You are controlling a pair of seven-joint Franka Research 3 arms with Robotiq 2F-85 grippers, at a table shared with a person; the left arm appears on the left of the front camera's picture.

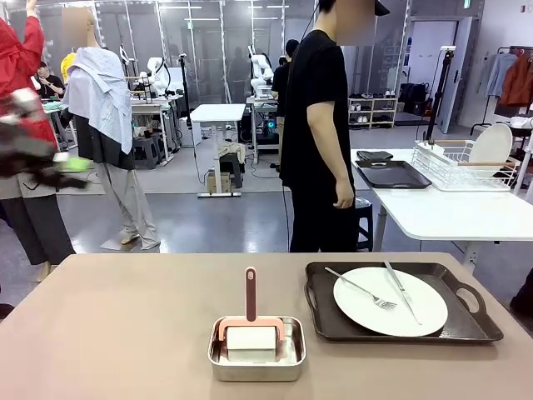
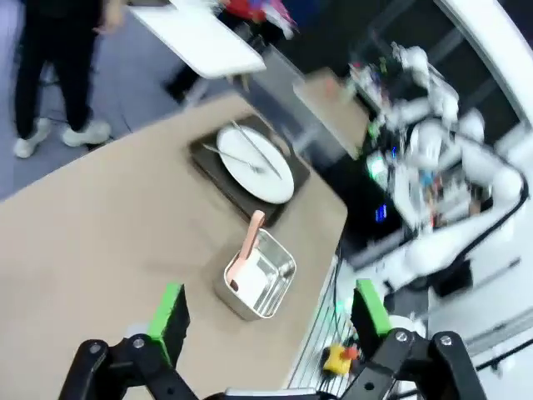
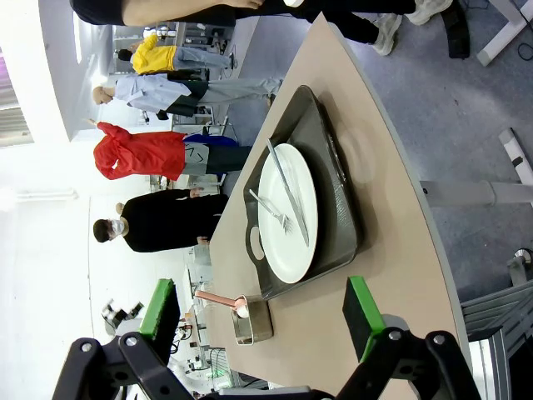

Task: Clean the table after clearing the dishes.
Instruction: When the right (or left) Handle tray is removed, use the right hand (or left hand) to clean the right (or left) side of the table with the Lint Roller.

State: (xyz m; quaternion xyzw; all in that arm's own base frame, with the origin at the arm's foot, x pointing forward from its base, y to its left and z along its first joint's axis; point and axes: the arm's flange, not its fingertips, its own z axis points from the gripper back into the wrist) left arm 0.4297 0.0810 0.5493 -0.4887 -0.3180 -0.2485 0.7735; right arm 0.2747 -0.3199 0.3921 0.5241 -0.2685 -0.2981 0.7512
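Both tools hang high above the counter [image 1: 125, 325] and hold nothing. The left tool [image 2: 271, 315] has its green pads spread wide, and so does the right tool [image 3: 260, 315].

Seen from the robot's side, a steel pan [image 1: 256, 369] sits at 6 o'clock on the counter, close to the near edge. In it is a white cleaning roller with a pink upright handle [image 1: 251, 327]. At about 2 o'clock from the pan, just beside it but apart, lies a dark tray [image 1: 323, 317]. It carries a white plate [image 1: 375, 321] with a fork [image 1: 362, 290] and a knife [image 1: 402, 292] lying loose on top.

Beyond the far edge, at 12 o'clock, a person [image 1: 316, 125] stands turned towards 3 o'clock. There a white counter [image 1: 450, 217] bears another dark tray [image 1: 391, 175] and a wire rack [image 1: 454, 167] with a plate [image 1: 491, 143] standing in it.

So clearing looks half done, and this tray likely goes first. To do that well, lift it by its end handles and keep it level, since the cutlery may slide off the smooth plate. Rolling should wait until the surface is bare. Then take the roller by its handle from straight above, clear of the pan wall, and roll it in overlapping passes.
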